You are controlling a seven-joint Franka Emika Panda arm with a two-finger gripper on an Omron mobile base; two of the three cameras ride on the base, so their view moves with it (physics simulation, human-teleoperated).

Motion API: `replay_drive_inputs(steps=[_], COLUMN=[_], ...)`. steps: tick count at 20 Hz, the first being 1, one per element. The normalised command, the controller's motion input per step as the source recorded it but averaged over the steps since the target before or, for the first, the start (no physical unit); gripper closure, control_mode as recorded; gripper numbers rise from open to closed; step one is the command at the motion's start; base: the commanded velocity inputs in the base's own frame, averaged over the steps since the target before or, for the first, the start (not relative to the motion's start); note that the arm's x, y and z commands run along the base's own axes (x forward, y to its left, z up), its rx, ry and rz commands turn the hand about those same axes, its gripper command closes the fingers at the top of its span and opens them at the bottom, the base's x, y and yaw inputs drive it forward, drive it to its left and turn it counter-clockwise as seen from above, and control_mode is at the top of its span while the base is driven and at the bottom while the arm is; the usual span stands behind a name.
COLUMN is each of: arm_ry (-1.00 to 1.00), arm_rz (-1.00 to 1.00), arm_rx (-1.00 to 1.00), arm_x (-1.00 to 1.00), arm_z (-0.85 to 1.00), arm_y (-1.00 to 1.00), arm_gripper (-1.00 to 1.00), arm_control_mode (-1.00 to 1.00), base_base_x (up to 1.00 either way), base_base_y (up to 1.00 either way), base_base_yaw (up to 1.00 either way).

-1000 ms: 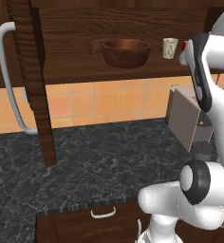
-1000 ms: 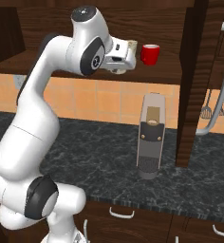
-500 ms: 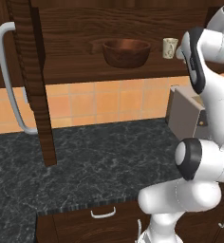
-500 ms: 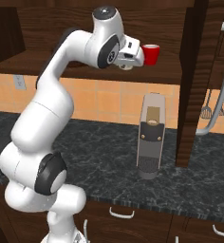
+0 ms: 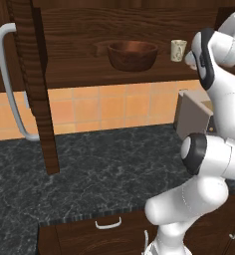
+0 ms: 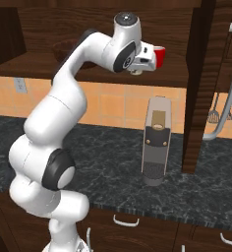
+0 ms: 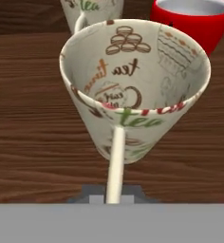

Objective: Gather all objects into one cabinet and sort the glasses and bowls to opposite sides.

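The gripper (image 7: 113, 192) is closed almost completely on the thin handle of a cream mug (image 7: 135, 90), which it holds just above the wooden shelf (image 7: 33, 137) of the open wall cabinet. In the hand view the mug is seen from its open top, printed inside and out with small tea drawings and lettering, its handle running straight down to the fingers. Close behind it stand the second cream mug (image 7: 90, 10) and the red cup (image 7: 192, 21), side by side on the same shelf.

In the left base view the brown bowl (image 5: 132, 54) sits on the shelf near the middle, and a cream mug (image 5: 178, 50) stands to its right, well apart from the bowl, close to the robot's hand. In the right base view the red cup (image 6: 159, 56) shows just past the hand. The cabinet door (image 5: 37, 84) hangs open on the left with its curved grey handle (image 5: 7, 84). Below, a tall grey appliance (image 6: 156, 140) stands on the dark stone counter (image 5: 104, 172).
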Motion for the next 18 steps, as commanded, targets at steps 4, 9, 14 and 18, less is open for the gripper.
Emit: replay_drive_inputs(steps=[4,9,14,18], arm_ry=[0.00,0.04,0.07,0.04], arm_rz=[0.09,0.08,0.13,0.14], arm_rx=[0.00,-0.02,-0.03,0.00], arm_x=[0.48,0.38,0.04,0.00], arm_z=[-0.18,-0.04,0.00,0.00], arm_y=[-0.01,-0.05,-0.18,-0.03], arm_gripper=[1.00,1.00,1.00,-1.00], arm_control_mode=[-1.00,-1.00,-1.00,-1.00], base_base_x=[0.00,0.00,0.00,0.00], base_base_y=[0.00,0.00,0.00,0.00], base_base_yaw=[0.00,0.00,0.00,0.00])
